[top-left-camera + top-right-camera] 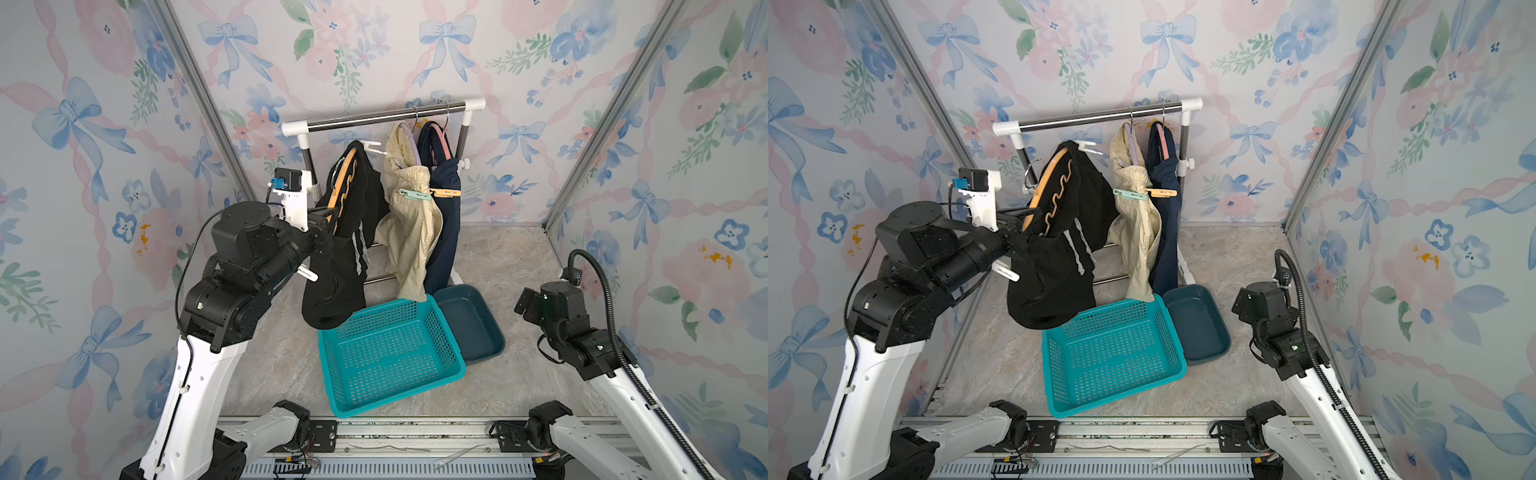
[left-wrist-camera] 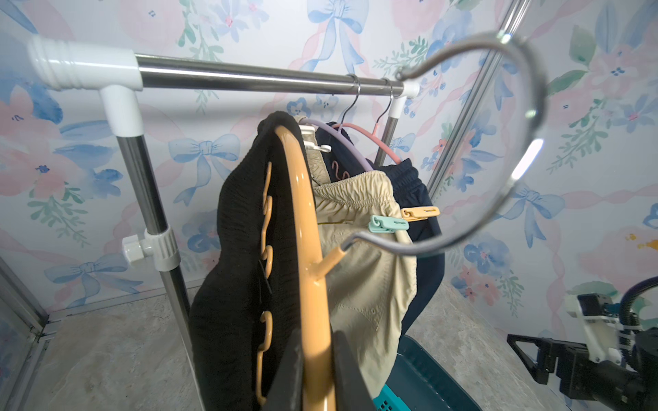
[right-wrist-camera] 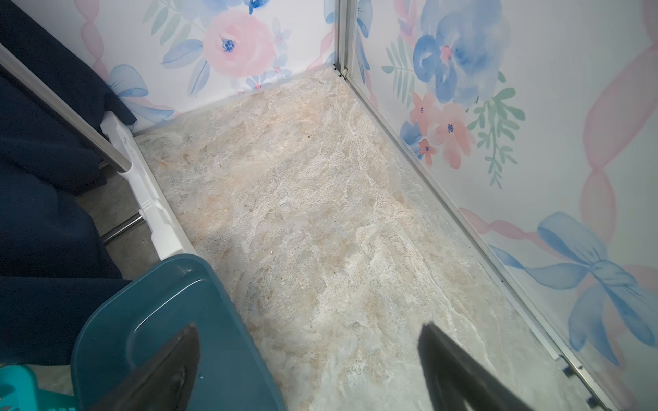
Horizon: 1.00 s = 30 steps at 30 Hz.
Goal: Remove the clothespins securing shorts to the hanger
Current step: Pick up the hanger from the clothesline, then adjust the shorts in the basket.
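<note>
My left gripper (image 2: 318, 336) is cut off by the picture's edge in my left wrist view. Only two dark fingers (image 2: 286, 377) show, pinching the orange hanger (image 2: 304, 220). In both top views their tips are lost against the black shorts (image 1: 357, 199). The hanger's steel hook (image 2: 525, 160), close by my left gripper, is blurred. Beyond that gripper the white clothespin (image 2: 318, 147) shows only its end, and its bite is hidden behind the hanger. Of my right gripper (image 3: 309, 327) only the finger ends (image 3: 171, 370) show. Beside it the navy shorts (image 3: 42, 213), the dark tub (image 3: 160, 313) and the teal basket (image 3: 16, 386) run off the edge.
</note>
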Tool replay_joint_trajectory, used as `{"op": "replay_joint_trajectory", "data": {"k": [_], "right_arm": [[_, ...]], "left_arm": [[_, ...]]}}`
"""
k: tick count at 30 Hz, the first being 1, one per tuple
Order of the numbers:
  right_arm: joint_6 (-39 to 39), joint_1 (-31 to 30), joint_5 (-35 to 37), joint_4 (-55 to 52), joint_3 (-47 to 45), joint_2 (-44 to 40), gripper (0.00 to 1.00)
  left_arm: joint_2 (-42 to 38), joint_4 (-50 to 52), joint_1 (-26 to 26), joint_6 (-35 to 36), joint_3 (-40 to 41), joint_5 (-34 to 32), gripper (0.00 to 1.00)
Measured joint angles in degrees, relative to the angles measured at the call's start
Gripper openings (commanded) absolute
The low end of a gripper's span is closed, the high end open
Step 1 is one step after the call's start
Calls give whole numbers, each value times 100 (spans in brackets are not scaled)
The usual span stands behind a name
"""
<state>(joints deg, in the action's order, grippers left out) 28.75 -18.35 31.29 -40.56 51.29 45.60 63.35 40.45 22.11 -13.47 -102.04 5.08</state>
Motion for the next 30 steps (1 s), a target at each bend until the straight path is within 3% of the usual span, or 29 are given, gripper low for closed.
{"op": "replay_joint_trajectory", "data": {"k": [17, 30], "right_arm": [[-35, 61, -107, 33, 0, -339, 97], [46, 118, -511, 46, 33, -326, 96]], "left_arm": [[-586, 778, 0, -35, -610, 570, 0], [-1246, 1045, 0, -278, -695, 1655, 0]]}}
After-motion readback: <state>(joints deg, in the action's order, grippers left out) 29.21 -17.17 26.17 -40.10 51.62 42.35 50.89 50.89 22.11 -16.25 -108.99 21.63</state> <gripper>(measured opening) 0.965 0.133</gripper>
